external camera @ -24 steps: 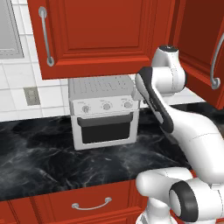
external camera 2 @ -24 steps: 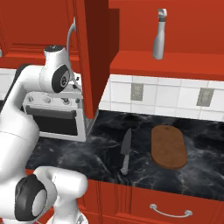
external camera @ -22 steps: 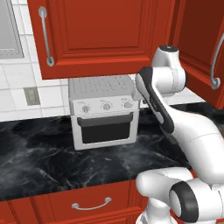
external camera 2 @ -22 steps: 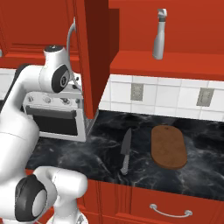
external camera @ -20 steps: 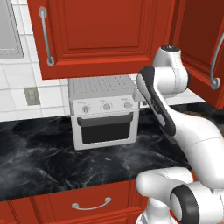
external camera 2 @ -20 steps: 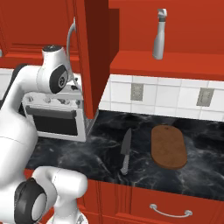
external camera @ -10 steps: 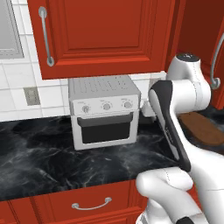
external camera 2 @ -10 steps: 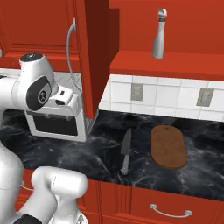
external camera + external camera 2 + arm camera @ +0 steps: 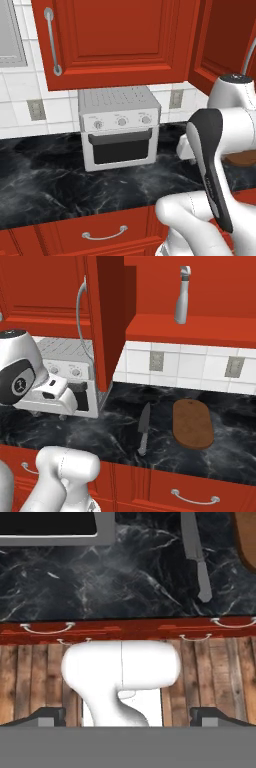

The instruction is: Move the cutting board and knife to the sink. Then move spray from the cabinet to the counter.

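While my arm folds low in front of the toaster oven [image 9: 75, 373], my gripper [image 9: 128, 714] stands with its fingers spread wide and nothing between them; in the hand view the two dark fingertips [image 9: 47, 716] sit far apart at the lower left and lower right of the frame. Above them in that view I look down on the wooden floor [image 9: 220, 677], a strip of red drawers [image 9: 150, 633] with silver handles across the middle, and the counter [image 9: 125, 577] filling the upper half.

On that counter, the knife [image 9: 195, 554] lies at the upper right of the hand view, grey handle toward the drawers, and a sliver of the cutting board [image 9: 246, 539] shows at the right edge just beside it. In the right base view the knife [image 9: 144, 428] lies at centre frame, its dark blade pointing toward the tiled wall, with the cutting board [image 9: 191, 423] flat on the counter [image 9: 115, 426] near it to the right, not touching.

At the upper right of that same view the cabinet [image 9: 107, 321] stands with its door swung open, and the spray [image 9: 182, 296] stands upright on the red inner shelf.

In the left base view the oven [image 9: 120, 127] sits at centre on the counter [image 9: 45, 185], and an edge of the cutting board [image 9: 242, 159] peeks out at the right behind my arm.
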{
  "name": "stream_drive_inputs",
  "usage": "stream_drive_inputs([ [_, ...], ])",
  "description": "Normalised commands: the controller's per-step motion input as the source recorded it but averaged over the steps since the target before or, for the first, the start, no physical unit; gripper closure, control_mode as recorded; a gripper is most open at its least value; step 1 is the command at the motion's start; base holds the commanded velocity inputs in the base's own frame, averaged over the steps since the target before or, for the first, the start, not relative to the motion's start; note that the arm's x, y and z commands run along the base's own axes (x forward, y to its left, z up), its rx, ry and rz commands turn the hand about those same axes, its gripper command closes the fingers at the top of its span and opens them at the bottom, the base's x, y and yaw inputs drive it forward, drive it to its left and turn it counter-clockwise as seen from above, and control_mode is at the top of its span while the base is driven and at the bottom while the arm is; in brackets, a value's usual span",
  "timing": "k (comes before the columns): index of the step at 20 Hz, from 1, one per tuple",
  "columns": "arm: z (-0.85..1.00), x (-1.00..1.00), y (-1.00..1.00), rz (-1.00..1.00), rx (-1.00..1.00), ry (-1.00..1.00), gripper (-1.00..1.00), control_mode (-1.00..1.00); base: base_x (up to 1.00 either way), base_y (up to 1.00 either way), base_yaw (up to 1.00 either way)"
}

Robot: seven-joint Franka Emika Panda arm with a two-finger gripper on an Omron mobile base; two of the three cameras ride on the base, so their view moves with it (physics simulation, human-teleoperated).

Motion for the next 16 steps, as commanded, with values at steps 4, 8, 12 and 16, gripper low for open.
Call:
stream_drive_inputs([
  [4, 0.00, -0.37, -0.13, 0.00, 0.00, 0.01, -1.00, -1.00, 0.00, 0.00, 0.00],
  [8, 0.00, -0.01, -0.10, 0.00, 0.00, 0.00, -1.00, -1.00, 0.00, 0.00, 0.00],
  [12, 0.00, 0.00, -0.03, 0.00, 0.00, 0.00, -1.00, -1.00, 0.00, 0.00, 0.00],
  [16, -0.01, -0.02, 0.00, 0.00, 0.00, 0.00, -1.00, 1.00, -0.38, -0.02, 0.00],
])
